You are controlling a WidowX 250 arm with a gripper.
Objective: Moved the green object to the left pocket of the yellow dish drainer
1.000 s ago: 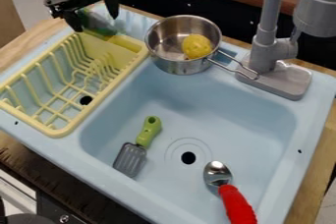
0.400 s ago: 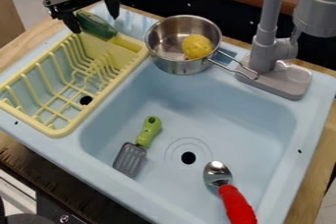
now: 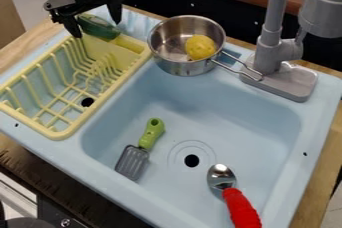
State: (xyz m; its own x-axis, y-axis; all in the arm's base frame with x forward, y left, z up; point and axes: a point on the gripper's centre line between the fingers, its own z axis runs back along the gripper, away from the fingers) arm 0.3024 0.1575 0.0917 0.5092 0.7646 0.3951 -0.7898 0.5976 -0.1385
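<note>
Up in the frame's upper left, the green object (image 3: 98,26) sits at the yellow dish drainer's (image 3: 55,134) far end, between the end effector's (image 3: 97,29) widely parted fingers. Just right stands the metal pot (image 3: 184,67), holding a yellow item (image 3: 200,47).

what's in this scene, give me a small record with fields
gripper: at the far end of the drainer, fingers apart on either side of the green object
green object: tilted, at the left part of the drainer's end pocket; how deep it sits, cannot tell
yellow dish drainer: left side of the sink
saucepan: on the sink's back rim, yellow item inside
sink basin: holds spatula and red-handled spoon
faucet: back right
</note>
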